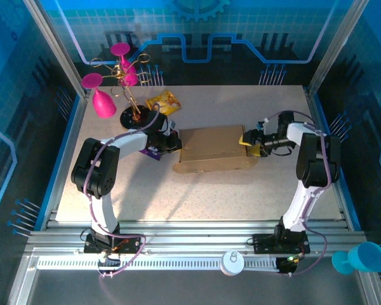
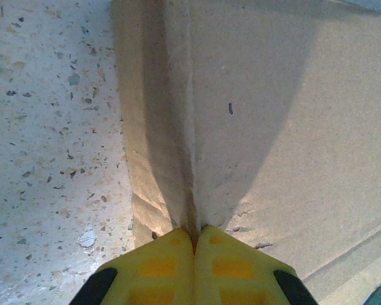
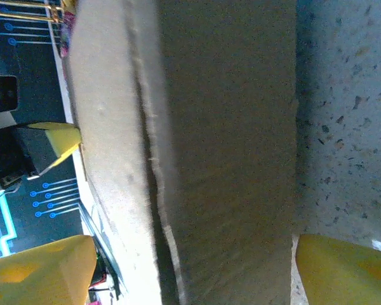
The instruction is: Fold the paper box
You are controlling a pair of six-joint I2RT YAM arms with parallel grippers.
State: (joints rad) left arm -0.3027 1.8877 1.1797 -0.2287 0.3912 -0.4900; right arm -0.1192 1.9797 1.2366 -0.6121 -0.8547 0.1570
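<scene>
Top external | paper box [image 1: 213, 149] | long axis left-right

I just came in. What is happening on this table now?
Two robot arms work on the paper box in the middle of the table. The left gripper, fingers closed, has its tips at a raised crease at the box's left end. The right gripper is open, its fingers on either side of the right end. The box looks partly folded.

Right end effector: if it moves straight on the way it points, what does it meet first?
The box: its end stands between the open fingers of the right end effector, so contact seems near.
</scene>
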